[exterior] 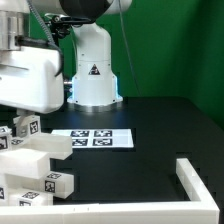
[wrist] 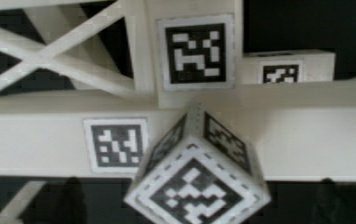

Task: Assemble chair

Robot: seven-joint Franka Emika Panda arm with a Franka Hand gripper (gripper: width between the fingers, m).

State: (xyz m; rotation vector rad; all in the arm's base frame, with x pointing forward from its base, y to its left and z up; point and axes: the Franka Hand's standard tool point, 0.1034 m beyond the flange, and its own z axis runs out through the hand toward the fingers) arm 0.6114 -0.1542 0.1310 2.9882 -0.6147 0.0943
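Our end effector (exterior: 22, 85) sits at the upper left of the exterior frame, close to the lens; its fingers are not visible in either view, and we judge them closed on a small tagged block. Just below it, at the lower left, the chair (exterior: 35, 160) lies as loose white tagged blocks on the black table (exterior: 160, 125). The wrist view shows a tagged block (wrist: 196, 170) in front of a beam and a cross-braced frame (wrist: 59, 55). The marker board (exterior: 93, 139) lies mid-frame and a corner rail (exterior: 196, 180) at lower right. We judge the parts rigid, light and smooth; gripping across flat parallel faces seems safest.
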